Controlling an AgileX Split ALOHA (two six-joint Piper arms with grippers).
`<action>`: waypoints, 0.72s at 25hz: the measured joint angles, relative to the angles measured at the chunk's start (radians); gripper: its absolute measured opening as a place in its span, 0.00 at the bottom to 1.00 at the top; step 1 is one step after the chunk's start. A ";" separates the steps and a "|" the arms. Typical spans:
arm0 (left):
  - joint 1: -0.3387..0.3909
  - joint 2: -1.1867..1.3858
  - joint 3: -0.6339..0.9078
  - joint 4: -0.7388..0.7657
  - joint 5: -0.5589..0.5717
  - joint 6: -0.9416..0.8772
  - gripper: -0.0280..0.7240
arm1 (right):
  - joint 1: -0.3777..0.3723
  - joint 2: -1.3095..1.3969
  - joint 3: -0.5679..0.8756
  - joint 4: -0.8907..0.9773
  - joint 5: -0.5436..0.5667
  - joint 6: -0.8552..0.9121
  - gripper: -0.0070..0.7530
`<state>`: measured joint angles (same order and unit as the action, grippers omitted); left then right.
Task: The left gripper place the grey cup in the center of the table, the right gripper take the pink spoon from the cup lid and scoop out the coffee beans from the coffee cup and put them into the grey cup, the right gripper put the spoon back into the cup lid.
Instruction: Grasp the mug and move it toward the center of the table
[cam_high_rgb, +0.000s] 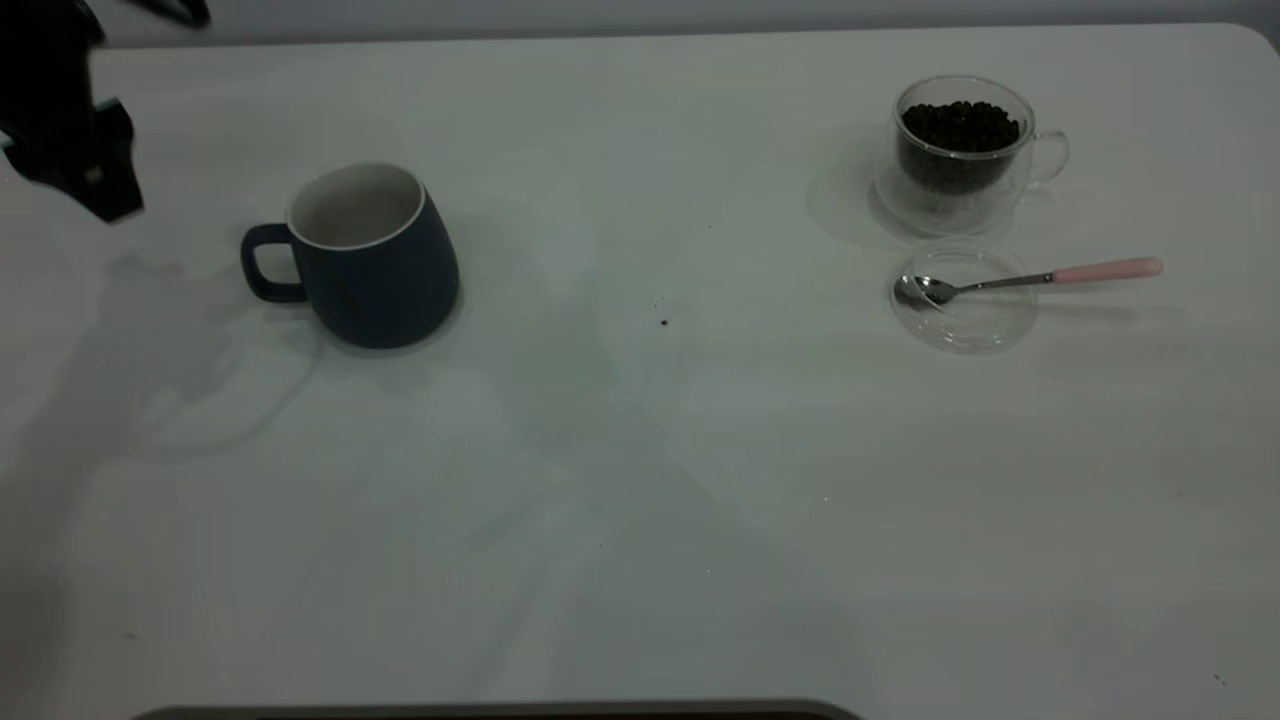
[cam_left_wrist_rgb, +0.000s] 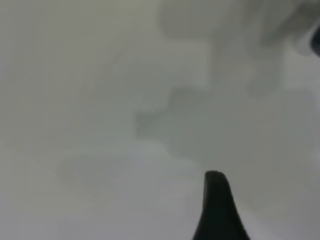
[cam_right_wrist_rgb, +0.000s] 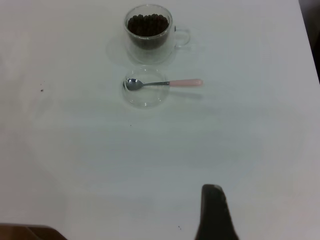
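Clearly nothing is done yet: the grey cup (cam_high_rgb: 365, 258) stands upright on the left part of the table (cam_high_rgb: 640, 480), well apart from my left gripper (cam_high_rgb: 70, 150), which is open. The pink spoon (cam_high_rgb: 1030, 278) rests in the cup lid (cam_high_rgb: 965, 298), just beside the coffee cup (cam_high_rgb: 962, 150) full of coffee beans (cam_high_rgb: 960, 125). Every step remains.

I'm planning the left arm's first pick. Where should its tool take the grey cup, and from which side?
Probably the grey cup by its loop handle, coming from the exterior view's left. The handle points that way, toward the left tool, and the cup stands upright with bare table around it. Its rounded body looks too wide to clamp, though pinching the rim from above may also work.
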<state>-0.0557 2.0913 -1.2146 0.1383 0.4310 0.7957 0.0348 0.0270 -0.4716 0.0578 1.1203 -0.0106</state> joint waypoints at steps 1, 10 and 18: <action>-0.003 0.012 0.000 0.000 -0.001 0.032 0.79 | 0.000 0.000 0.000 0.000 0.000 0.000 0.74; -0.017 0.108 -0.012 -0.018 -0.084 0.220 0.79 | 0.000 0.000 0.000 0.000 0.000 0.000 0.74; -0.077 0.154 -0.081 -0.203 -0.042 0.433 0.79 | 0.000 0.000 0.000 0.001 0.000 0.000 0.74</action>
<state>-0.1326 2.2454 -1.2960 -0.0650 0.3893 1.2282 0.0348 0.0270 -0.4716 0.0586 1.1203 -0.0106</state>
